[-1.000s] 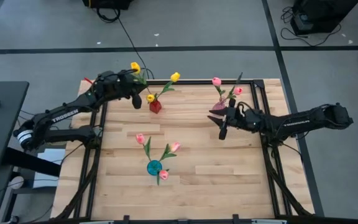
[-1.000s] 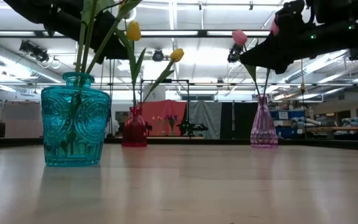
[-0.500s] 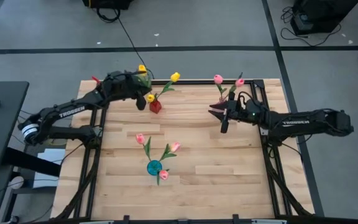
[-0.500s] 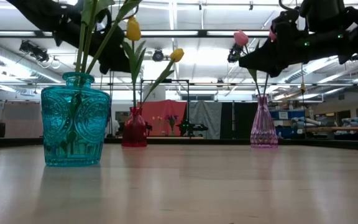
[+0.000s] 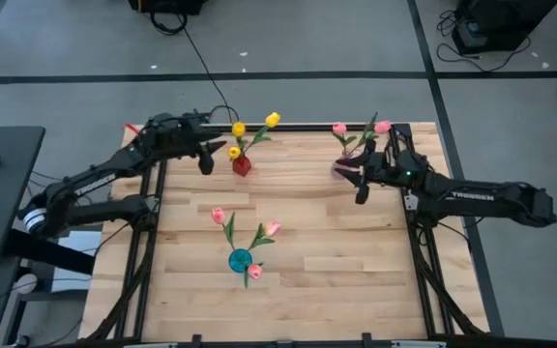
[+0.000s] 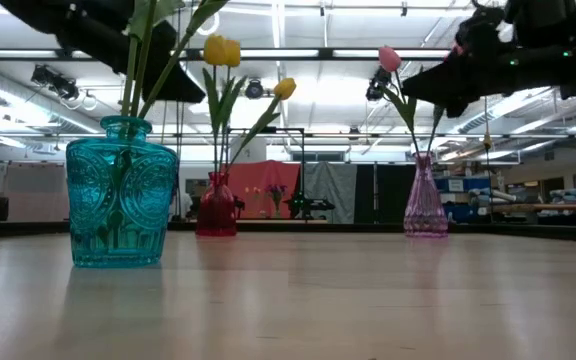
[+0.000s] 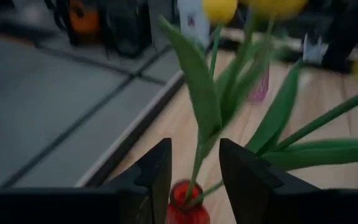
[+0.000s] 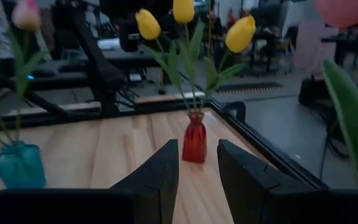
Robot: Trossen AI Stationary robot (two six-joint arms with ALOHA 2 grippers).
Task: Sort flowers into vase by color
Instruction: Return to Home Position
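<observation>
A small red vase (image 5: 242, 165) near the table's far edge holds three yellow tulips (image 5: 239, 129), their stems in its neck (image 7: 188, 198). My left gripper (image 5: 208, 162) hangs open just left of that vase, clear of the stems. A pink vase (image 5: 342, 169) at the far right holds two pink tulips (image 5: 339, 128); the second pink head (image 5: 383, 127) shows above my right arm. My right gripper (image 5: 360, 188) is open beside the pink vase, nothing between its fingers (image 8: 160, 177). A teal vase (image 5: 240, 259) nearer the middle holds three pink tulips (image 5: 218, 215).
Black frame rails (image 5: 409, 193) run along the table's left, right and far sides. Bare wood (image 5: 337, 271) lies right of the teal vase and along the near edge. In the low view the teal vase (image 6: 121, 192) stands closest, the red vase (image 6: 216, 205) and pink vase (image 6: 425, 200) behind it.
My left gripper carried a yellow tulip right and down to the red vase, then opened and let go. The tulip now stands in the vase with the other two, and the gripper is still just to the left. My right gripper has drawn toward the table's far right.
</observation>
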